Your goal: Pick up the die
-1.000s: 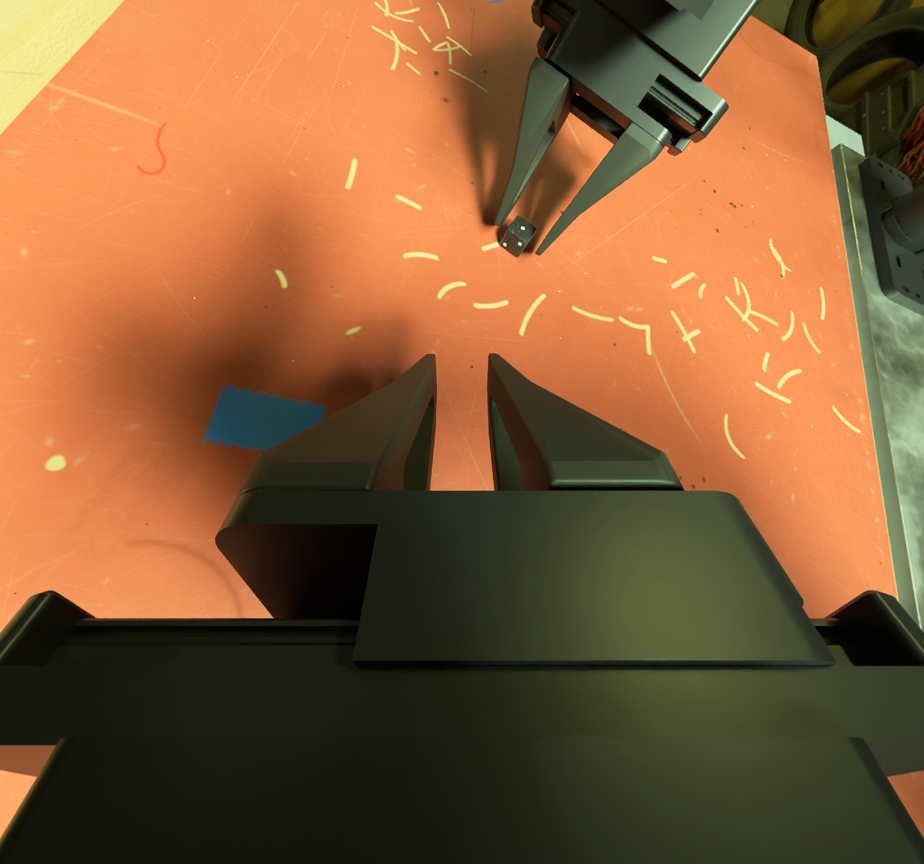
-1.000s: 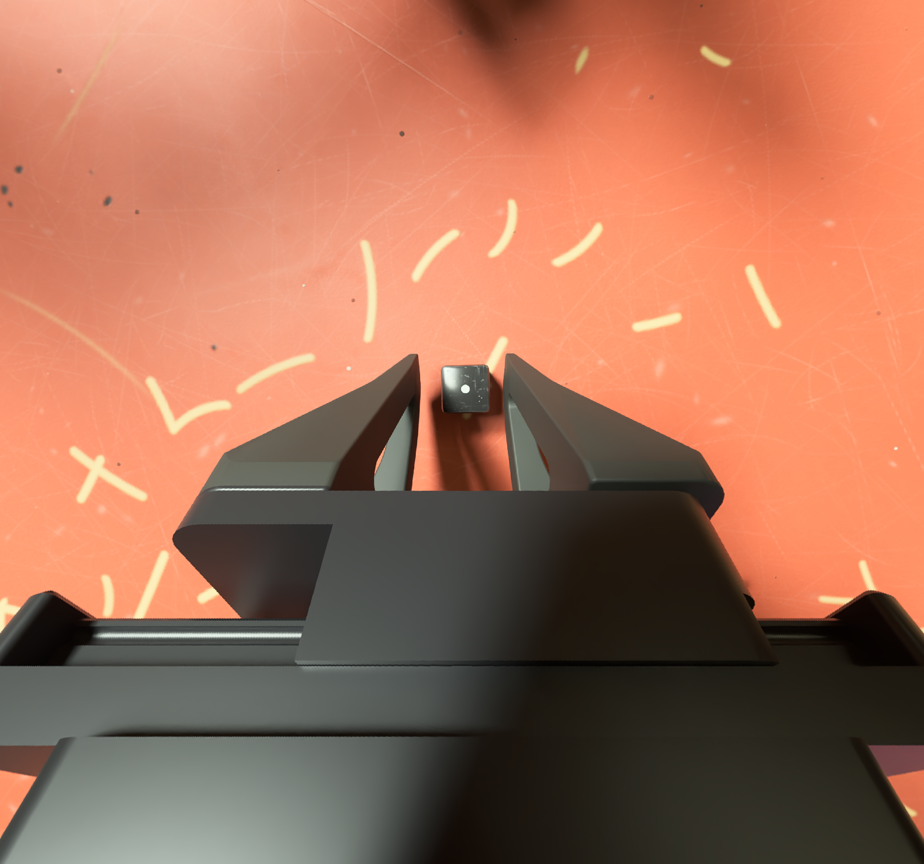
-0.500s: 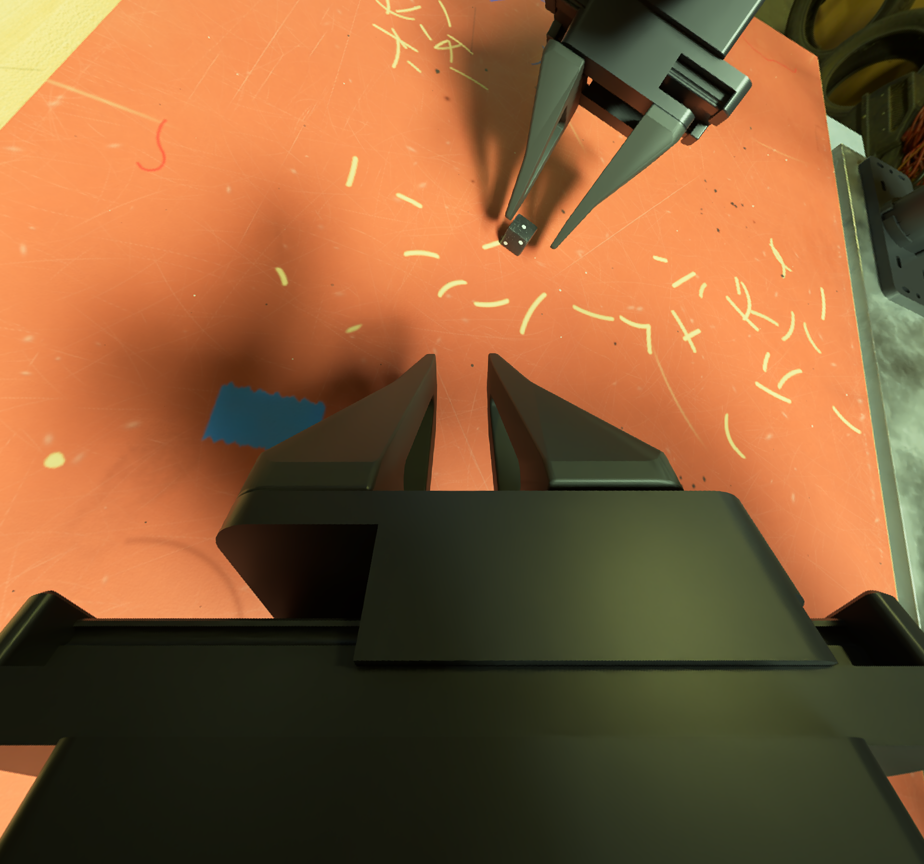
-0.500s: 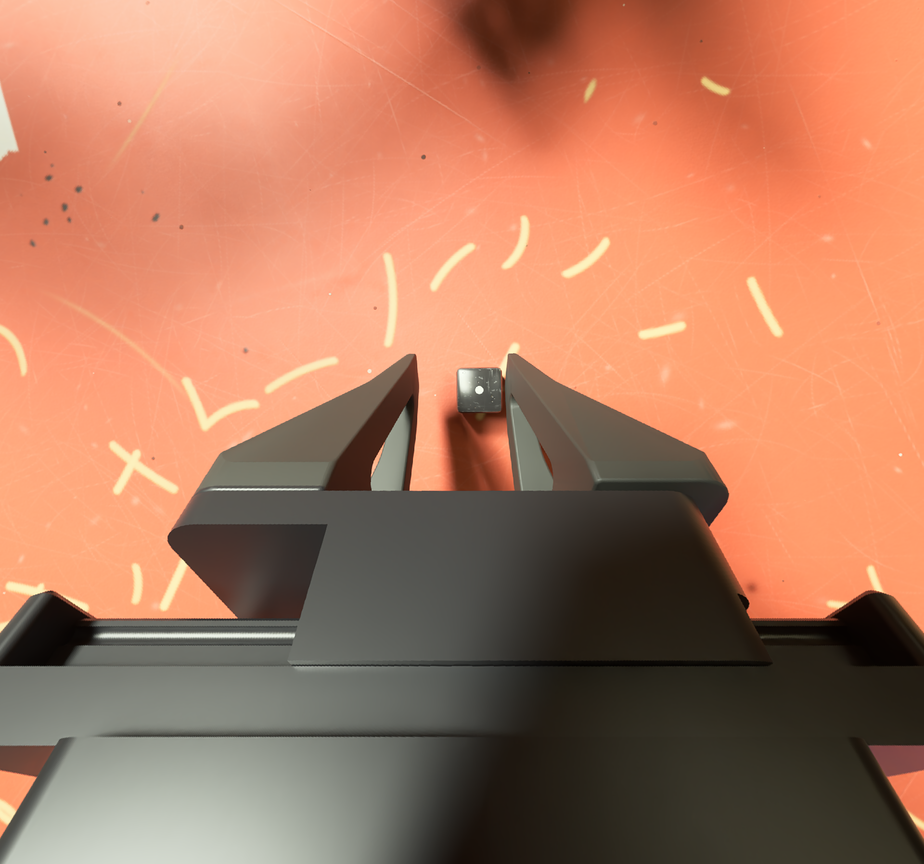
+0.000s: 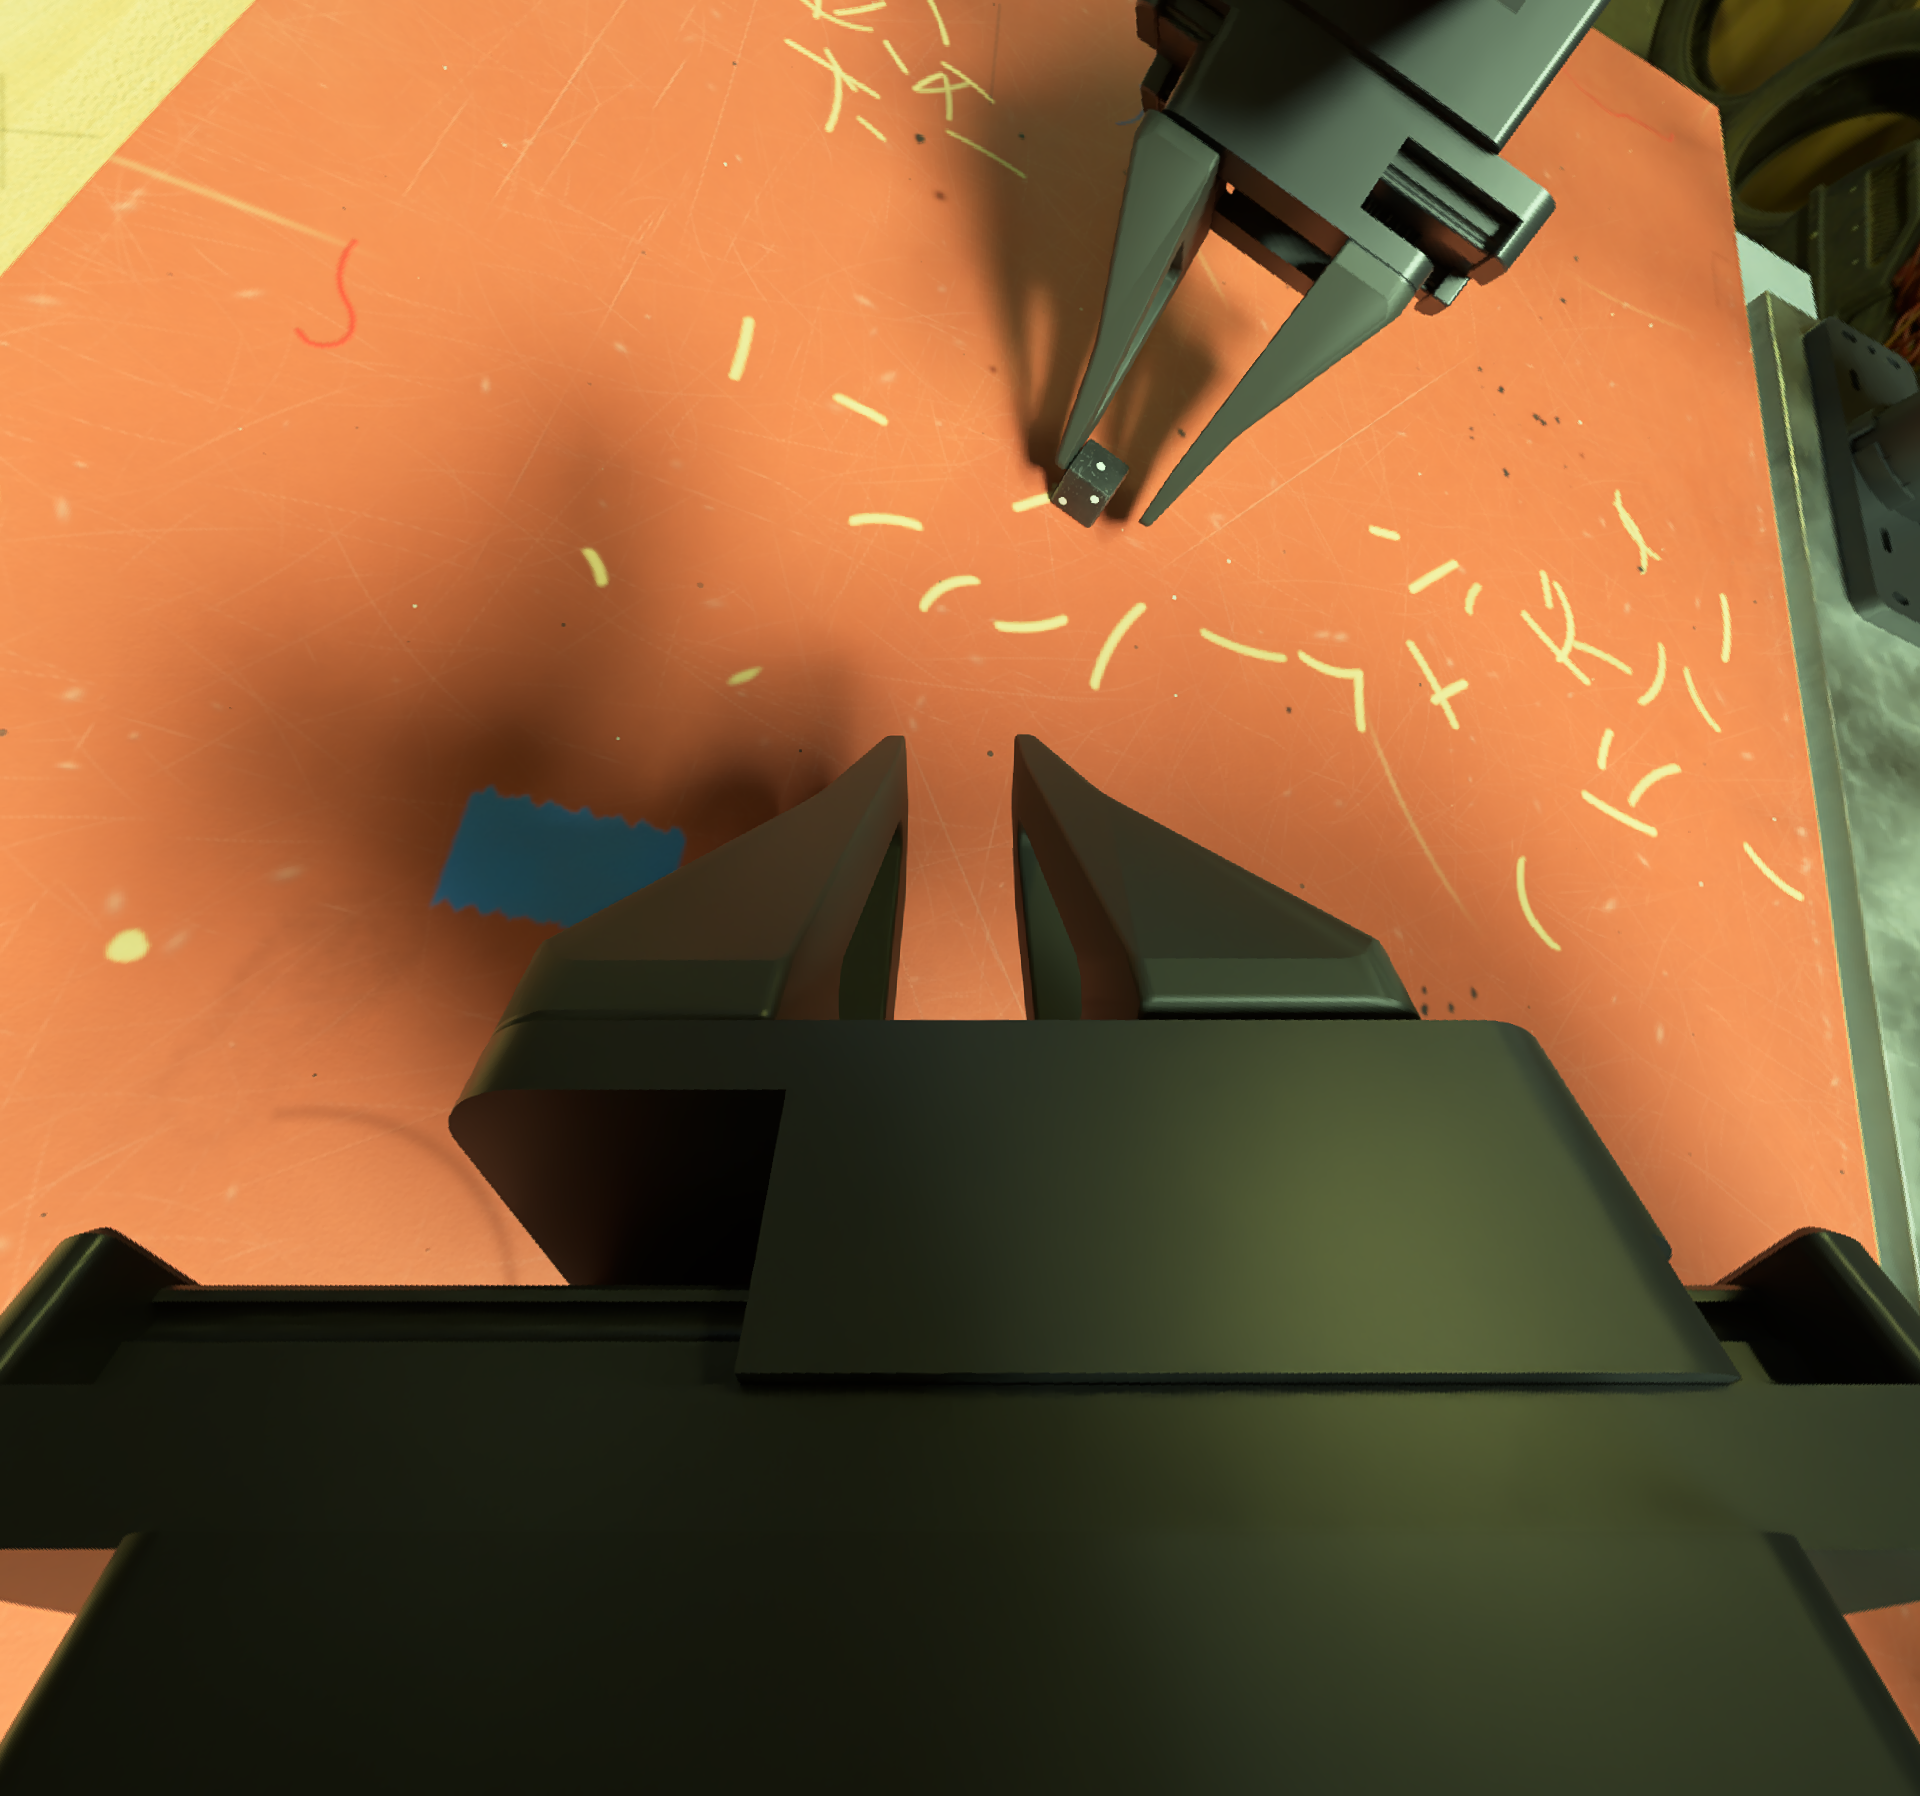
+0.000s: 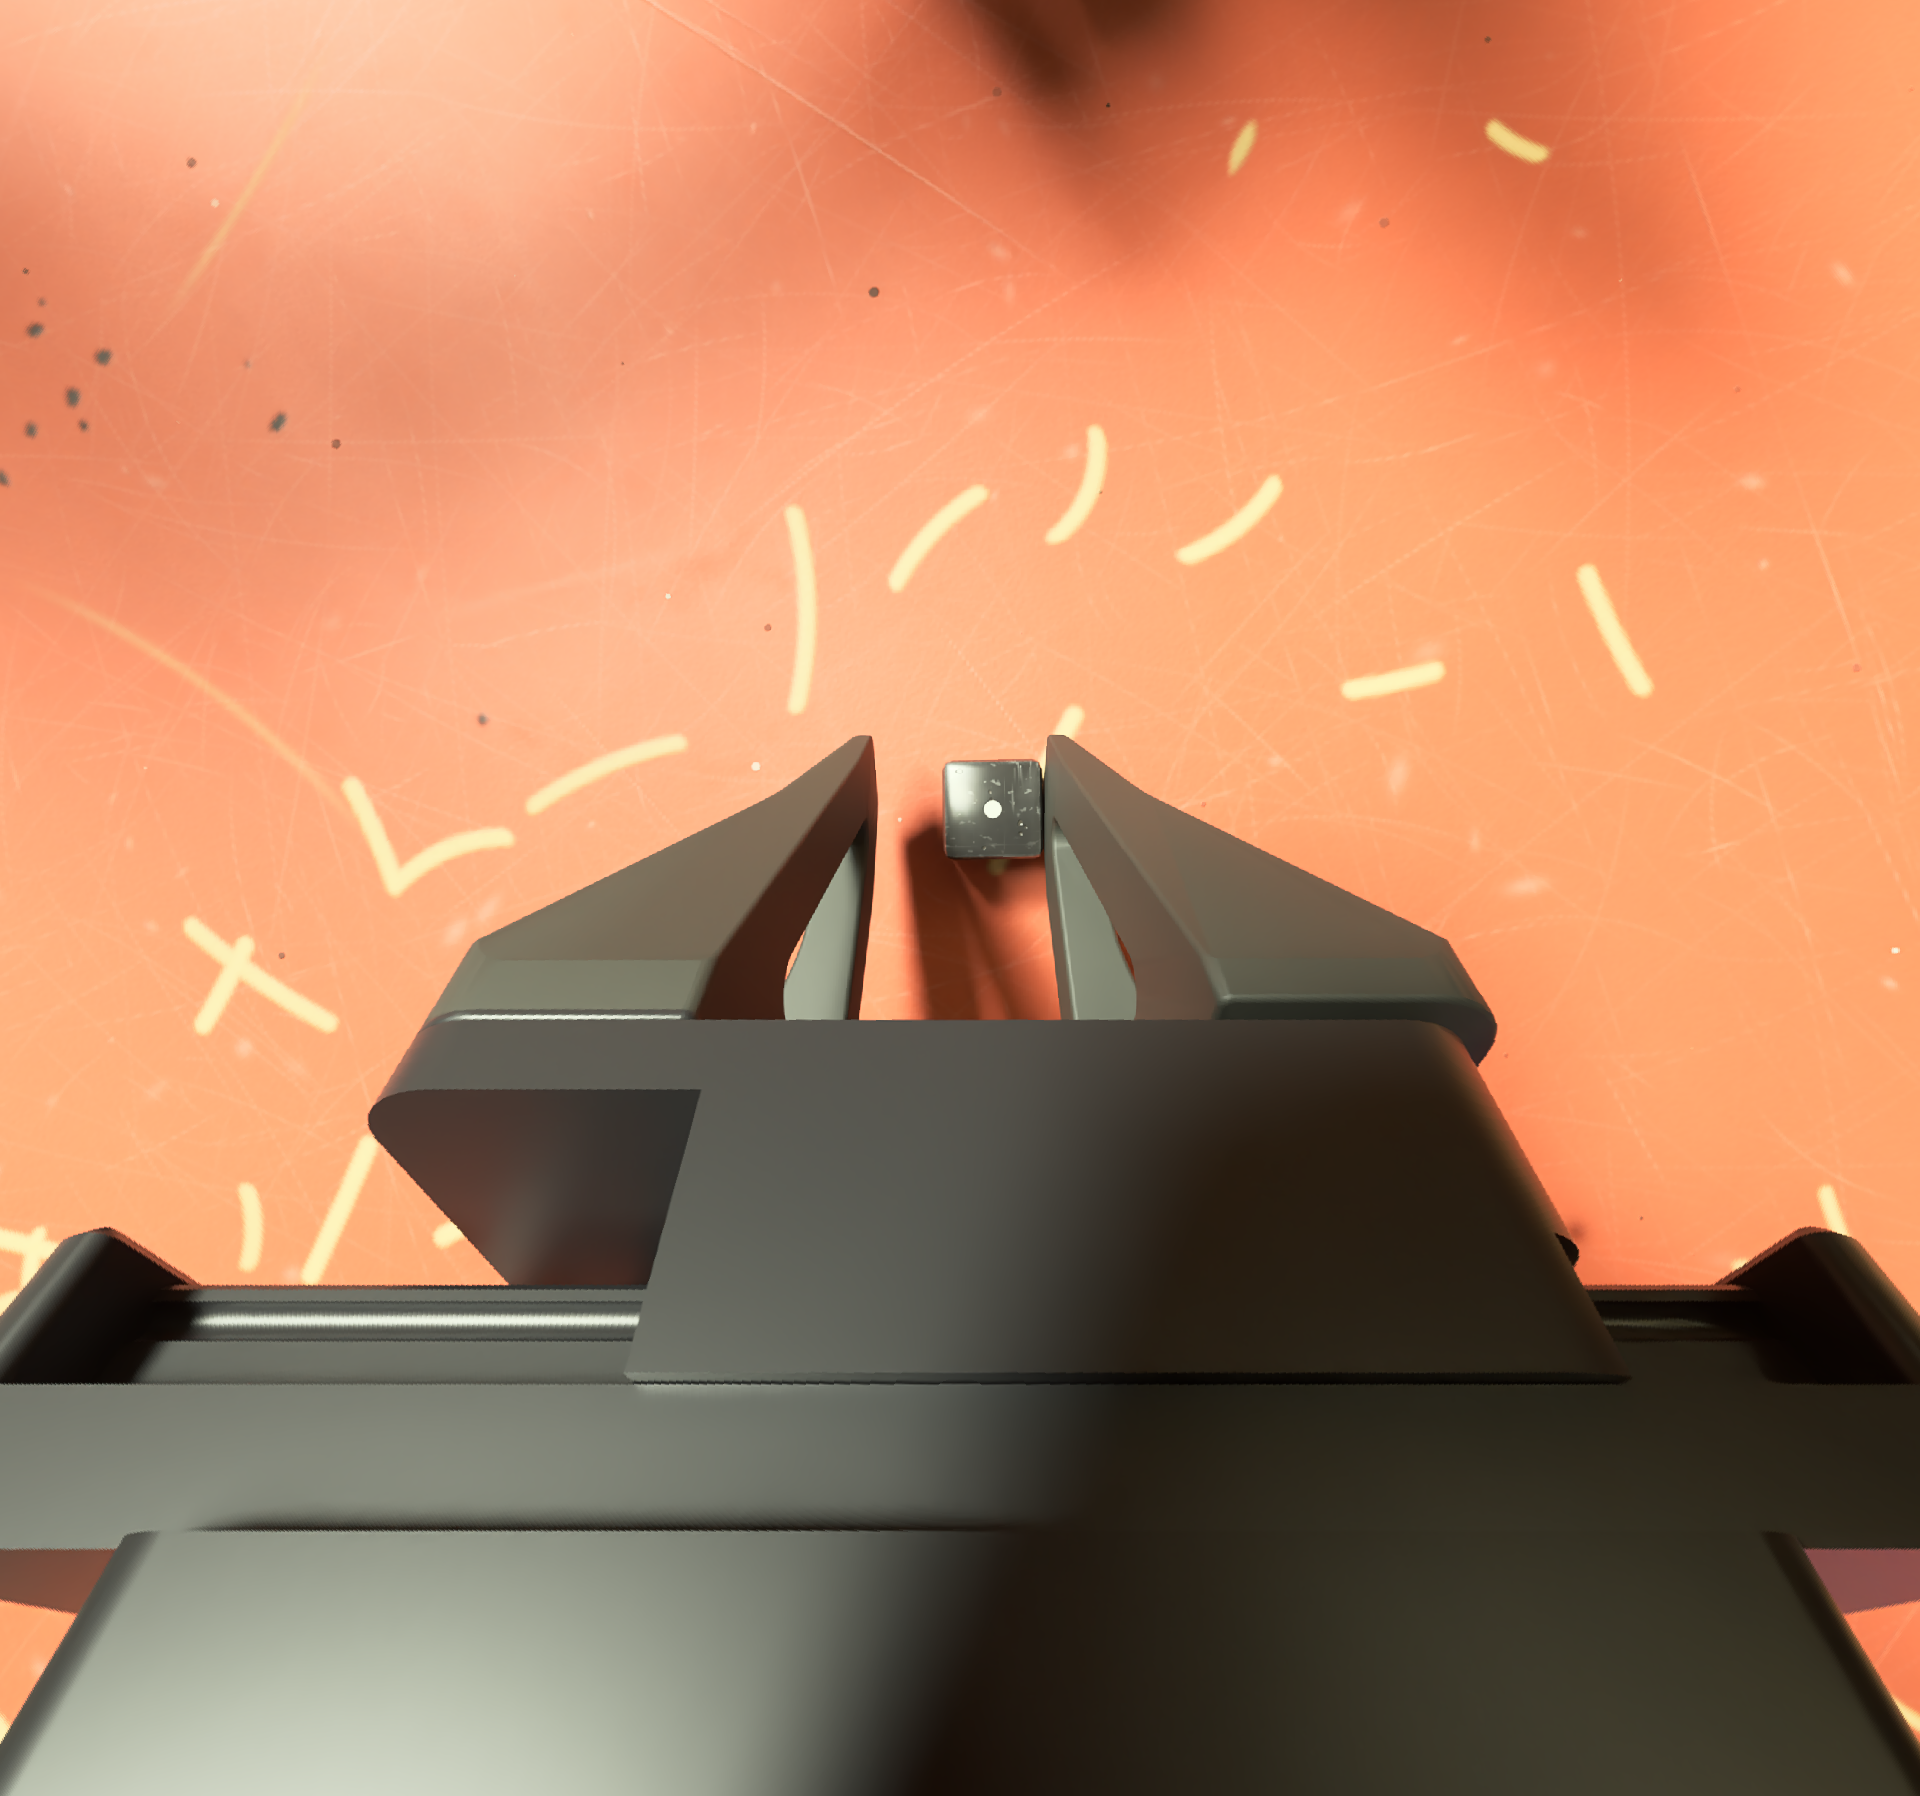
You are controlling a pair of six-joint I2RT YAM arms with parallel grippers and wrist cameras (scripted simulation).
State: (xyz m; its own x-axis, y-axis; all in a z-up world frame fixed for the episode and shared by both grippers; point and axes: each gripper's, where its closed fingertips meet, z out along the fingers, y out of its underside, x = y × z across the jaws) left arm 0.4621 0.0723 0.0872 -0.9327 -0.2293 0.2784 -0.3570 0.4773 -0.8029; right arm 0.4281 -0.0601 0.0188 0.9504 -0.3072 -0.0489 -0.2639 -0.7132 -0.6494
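Between the open right tool's (image 6: pixel 960 759) fingertips sits the die (image 6: pixel 991 808).

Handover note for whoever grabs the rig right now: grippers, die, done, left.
Right gripper: open, fingers straddling the die, which sits off-centre, against one finger with a gap to the other.
Left gripper: slightly open, empty, well short of the die, near the blue scrap.
Die: on the orange mat, not gripped or lifted.
Done: approach and straddle.
Left: close on the die, then lift. The off-centre position may nudge the die as the fingers close.
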